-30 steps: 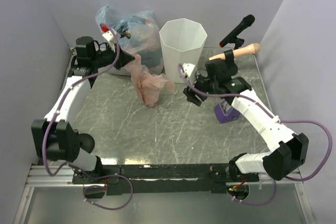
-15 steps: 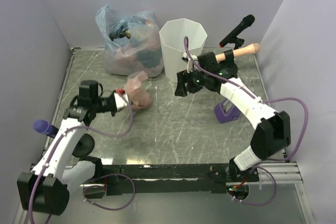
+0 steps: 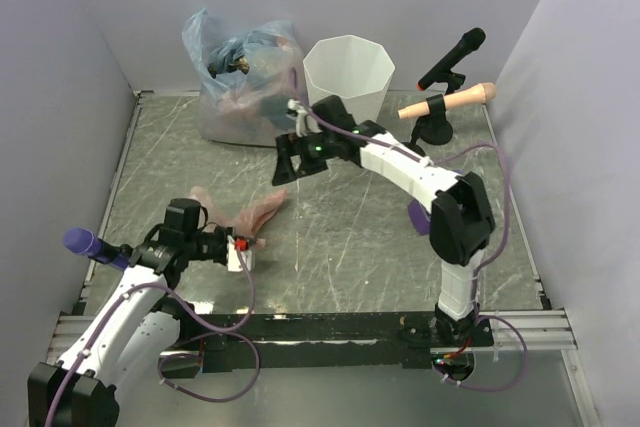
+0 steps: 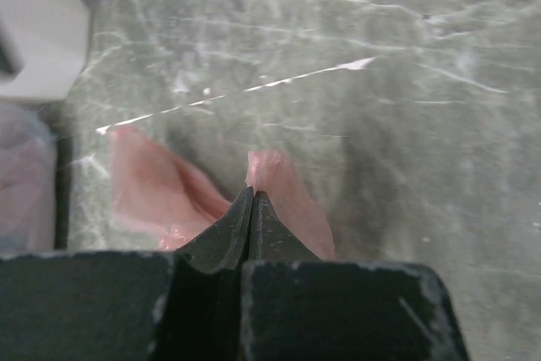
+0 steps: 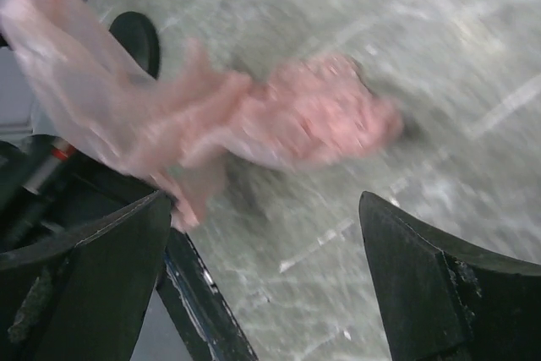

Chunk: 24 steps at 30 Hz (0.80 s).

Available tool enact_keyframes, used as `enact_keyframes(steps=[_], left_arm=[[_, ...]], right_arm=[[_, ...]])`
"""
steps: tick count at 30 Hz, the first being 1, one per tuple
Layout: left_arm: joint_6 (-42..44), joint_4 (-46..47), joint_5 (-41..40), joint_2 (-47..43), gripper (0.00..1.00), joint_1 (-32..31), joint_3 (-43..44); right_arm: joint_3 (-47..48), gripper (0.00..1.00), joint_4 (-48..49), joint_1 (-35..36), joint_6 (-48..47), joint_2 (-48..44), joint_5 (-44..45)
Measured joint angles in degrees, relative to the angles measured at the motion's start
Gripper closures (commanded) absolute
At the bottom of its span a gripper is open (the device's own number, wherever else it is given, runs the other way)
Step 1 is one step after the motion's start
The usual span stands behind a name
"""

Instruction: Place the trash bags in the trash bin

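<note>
Pink trash bag (image 3: 265,214) lies stretched out on the table (image 3: 350,247), its near end pinched tight in the left gripper (image 3: 245,247), its far end pointing toward the upright white trash bin (image 3: 348,82) at the back, with the right gripper (image 3: 285,165) wide open nearby.

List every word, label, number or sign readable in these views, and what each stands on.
No readable text in any view.
Red-and-white patch on the left gripper: too small to read.
Stuffed clear bag: any print on its contents is too small.
Trash bin: plain white, no marking.
</note>
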Motion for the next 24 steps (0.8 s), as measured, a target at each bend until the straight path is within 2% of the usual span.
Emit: enact_keyframes(steps=[7, 11, 19, 24], left_arm=[[2.80, -3.96, 0.07, -5.55, 0.99, -0.83, -2.56], [2.86, -5.70, -0.13, -9.90, 1.00, -0.94, -4.76], [1.88, -7.54, -1.88, -12.96, 0.99, -1.03, -5.35], [0.17, -7.54, -2.93, -14.95, 0.99, -1.03, -5.38]], right_arm=[[16.74, 0.01, 0.39, 4.52, -0.44, 11.21, -0.37], [21.75, 0.01, 1.64, 6.73, -0.20, 15.82, -1.84], [23.30, 0.01, 8.46, 12.48, 4.90, 21.92, -14.29], [20.90, 0.01, 12.04, 11.80, 6.23, 21.22, -17.79]])
